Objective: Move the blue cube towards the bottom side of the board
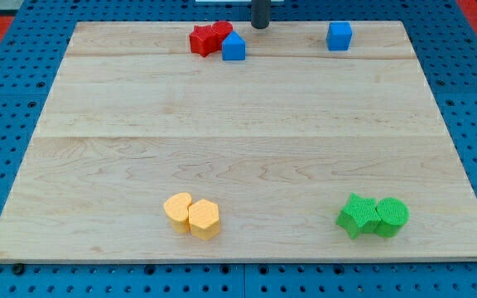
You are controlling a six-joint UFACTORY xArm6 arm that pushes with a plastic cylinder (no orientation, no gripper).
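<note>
The blue cube (339, 36) sits near the top edge of the wooden board (238, 141), right of centre. My tip (260, 26) is at the board's top edge, centre, to the left of the blue cube and apart from it. It stands just up and right of a second blue block (233, 46) with a pointed top. Two red blocks (209, 38) lie touching that second blue block on its left.
Two yellow blocks (192, 215) lie together near the bottom edge, left of centre. Two green blocks (373, 216) lie together near the bottom right. A blue pegboard surface (7, 124) surrounds the board.
</note>
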